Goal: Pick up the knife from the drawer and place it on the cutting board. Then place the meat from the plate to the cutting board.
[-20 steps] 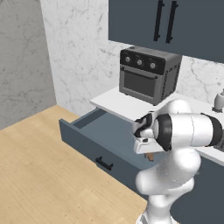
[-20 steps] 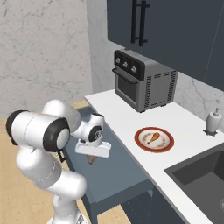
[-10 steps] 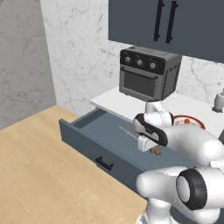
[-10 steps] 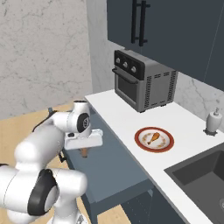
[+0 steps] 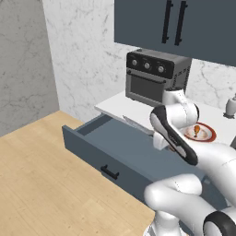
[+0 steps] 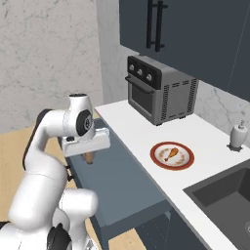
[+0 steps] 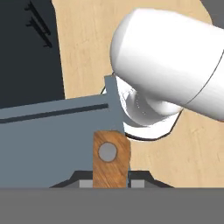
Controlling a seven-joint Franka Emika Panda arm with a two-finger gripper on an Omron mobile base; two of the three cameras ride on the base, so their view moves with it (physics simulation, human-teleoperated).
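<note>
**Hand pinching the knife above the open drawer**

Your hand is pressed together on the knife. In the hand view its brown handle, with a round silver rivet, stands between the two finger tips. From the right base view, the hand hangs over the drawer with the handle's end poking out below it. From the left base view, the knife's silver blade reaches out to the left of the arm, roughly level, above the back of the drawer. The knife is lifted clear of the drawer's floor.

You have the drawer pulled well out over the pale wooden floor, with its short black handle on the front.

Behind it runs the white desk. On the desk you see the plate, well apart from the hand, with the meat lying at its middle. In the left base view, the plate and meat peek out past the arm.

Farther back on the desk stands a grey toaster oven. A soap bottle stands near the wall beside a dark sink.
</note>
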